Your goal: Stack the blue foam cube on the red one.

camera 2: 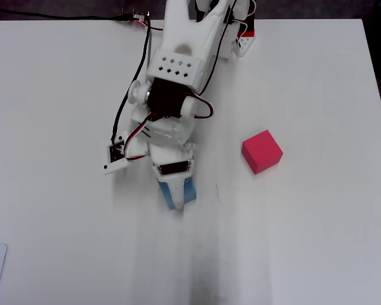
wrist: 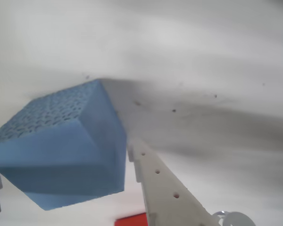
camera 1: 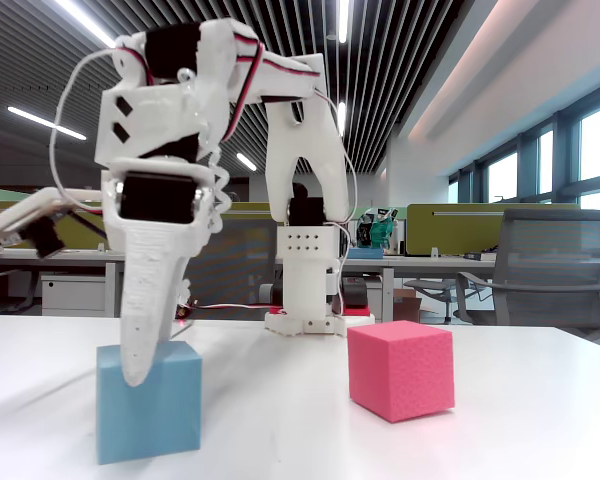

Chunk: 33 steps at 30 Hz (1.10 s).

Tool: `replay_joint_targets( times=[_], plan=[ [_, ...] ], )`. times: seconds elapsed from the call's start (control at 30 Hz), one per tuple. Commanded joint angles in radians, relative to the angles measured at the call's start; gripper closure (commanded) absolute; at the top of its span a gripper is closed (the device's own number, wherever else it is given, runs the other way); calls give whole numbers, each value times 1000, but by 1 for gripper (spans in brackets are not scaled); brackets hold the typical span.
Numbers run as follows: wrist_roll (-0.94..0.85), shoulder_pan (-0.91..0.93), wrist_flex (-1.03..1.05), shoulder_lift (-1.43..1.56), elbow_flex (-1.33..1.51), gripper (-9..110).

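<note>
Two cubes, well apart: blue foam cube resting on the white surface at lower left of the fixed view, red one off to its right, nothing stacked yet. Seen from overhead, blue cube mostly hidden under the arm, red cube up and to the right, clear of everything. Judged as the grasp step. To do it well: centre the cube between the fingers, press on two opposite flat faces rather than a corner, squeeze only enough to dent the foam slightly, lift straight up before any sideways travel, then carry over the red cube, square the edges and lower gently. Risk, as a guess: a skewed pinch twisting the cube on the lift. Tool lowered at the blue cube, one long white finger overlapping its near face in the fixed view. From the wrist, cube large and tilted in the picture, a perforated white finger just beside its right face, touching or nearly so; second finger barely visible at the left edge. Cannot tell whether clamped or merely straddling. Arm reaching forward from its base, folded high at the elbow, wrist pitched steeply downward, tip pointing down onto the cube.
</note>
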Motion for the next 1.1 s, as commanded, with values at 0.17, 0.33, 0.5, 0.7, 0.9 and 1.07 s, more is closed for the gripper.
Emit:
replay_joint_targets(
  times=[0.17, 0.33, 0.5, 0.7, 0.9, 1.07],
  plan=[
    [3, -25, -21, -12, -77, 72],
    [6, -26, -44, -35, -104, 75],
    [20, -25, -58, -48, -132, 78],
    [46, -18, -23, 35, -135, 79],
    [77, -21, 9, 120, -129, 79],
    [106, -31, 69, 198, -130, 79]
  ],
)
